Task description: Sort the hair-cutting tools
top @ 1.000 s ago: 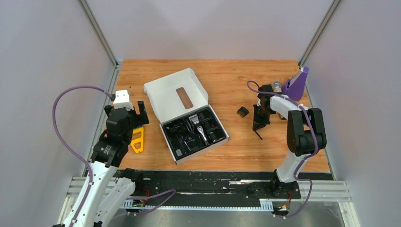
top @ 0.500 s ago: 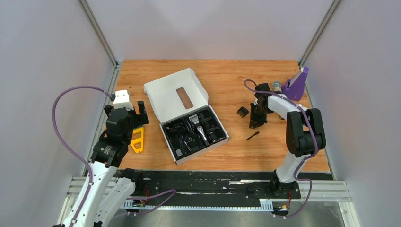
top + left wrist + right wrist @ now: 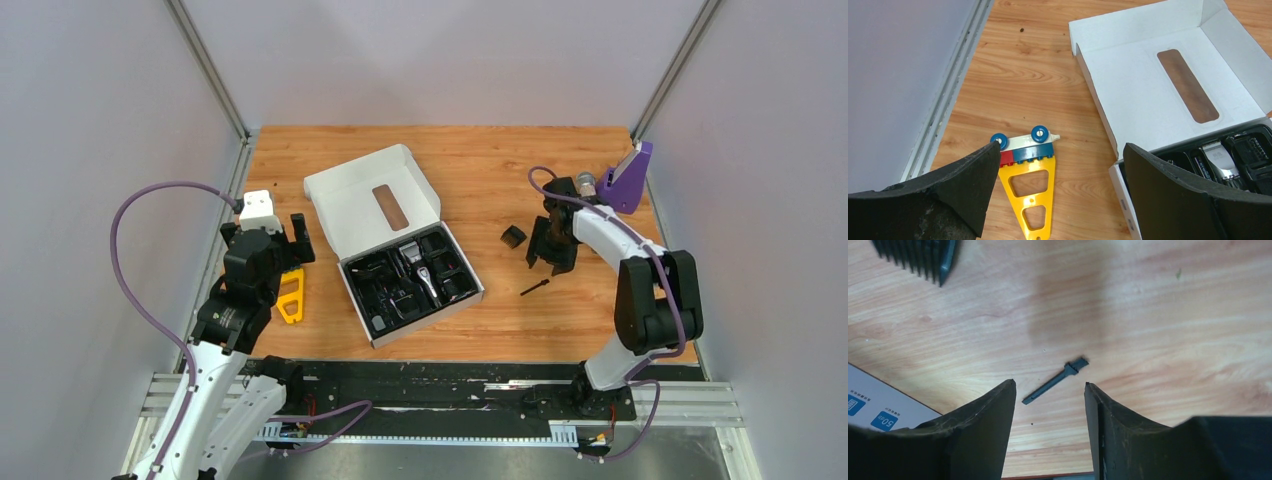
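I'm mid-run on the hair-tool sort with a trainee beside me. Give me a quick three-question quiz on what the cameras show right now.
1. True or false: the thin black brush stick is clamped in the right end effector.
2. Where is the stubby black comb guard? A) in the box tray; B) on the wooden table; C) in the left end effector.
3. Fill in: the yellow triangular plastic piece lies on the ___ arm's side of the table.

Key: 1 false, it lies loose on the table below the open fingers; 2 B; 3 left.
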`<action>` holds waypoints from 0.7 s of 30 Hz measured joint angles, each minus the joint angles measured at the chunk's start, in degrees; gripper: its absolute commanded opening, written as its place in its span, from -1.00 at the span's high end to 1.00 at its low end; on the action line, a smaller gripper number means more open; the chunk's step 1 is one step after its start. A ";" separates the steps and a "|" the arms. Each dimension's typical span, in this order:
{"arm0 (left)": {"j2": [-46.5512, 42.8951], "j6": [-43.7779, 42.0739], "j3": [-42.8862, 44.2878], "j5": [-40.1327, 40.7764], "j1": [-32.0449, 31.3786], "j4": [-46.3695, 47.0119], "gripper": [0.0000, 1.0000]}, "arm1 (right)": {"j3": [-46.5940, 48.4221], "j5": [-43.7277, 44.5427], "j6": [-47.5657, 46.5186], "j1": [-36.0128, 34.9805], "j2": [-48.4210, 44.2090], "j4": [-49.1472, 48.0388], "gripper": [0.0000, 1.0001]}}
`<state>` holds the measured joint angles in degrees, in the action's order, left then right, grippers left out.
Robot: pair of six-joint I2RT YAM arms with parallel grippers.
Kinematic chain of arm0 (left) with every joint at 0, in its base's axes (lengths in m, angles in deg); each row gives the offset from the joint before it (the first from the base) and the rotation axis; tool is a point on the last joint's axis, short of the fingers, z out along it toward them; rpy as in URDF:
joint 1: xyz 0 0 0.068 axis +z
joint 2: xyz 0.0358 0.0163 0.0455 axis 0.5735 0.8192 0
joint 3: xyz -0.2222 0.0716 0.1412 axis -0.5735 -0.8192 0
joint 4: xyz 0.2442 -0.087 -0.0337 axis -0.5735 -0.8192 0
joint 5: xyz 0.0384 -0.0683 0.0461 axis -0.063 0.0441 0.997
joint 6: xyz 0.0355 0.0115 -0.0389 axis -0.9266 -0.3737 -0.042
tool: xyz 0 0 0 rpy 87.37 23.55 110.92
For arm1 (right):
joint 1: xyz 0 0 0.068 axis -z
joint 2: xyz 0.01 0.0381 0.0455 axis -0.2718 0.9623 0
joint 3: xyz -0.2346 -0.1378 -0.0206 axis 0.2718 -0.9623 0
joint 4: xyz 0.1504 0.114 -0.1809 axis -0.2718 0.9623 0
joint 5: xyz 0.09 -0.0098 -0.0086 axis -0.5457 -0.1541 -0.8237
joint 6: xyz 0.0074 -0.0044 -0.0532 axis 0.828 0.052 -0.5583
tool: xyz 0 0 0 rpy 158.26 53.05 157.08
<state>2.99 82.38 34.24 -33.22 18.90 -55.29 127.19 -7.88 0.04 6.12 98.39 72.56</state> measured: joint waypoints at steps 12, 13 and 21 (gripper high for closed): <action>-0.13 0.00 0.00 0.00 0.00 0.00 -1.00 | -0.55 7.96 25.49 -3.56 3.19 8.72 0.12; -0.17 0.00 0.00 0.00 0.00 0.00 -1.00 | 0.11 8.61 26.56 -3.63 4.31 9.16 0.11; -0.52 -0.02 0.00 0.00 0.00 0.00 -1.00 | 0.96 11.45 31.56 -3.63 6.64 8.76 0.00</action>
<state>2.46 82.36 34.24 -33.22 18.90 -55.29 128.16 3.57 31.61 2.49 105.04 81.32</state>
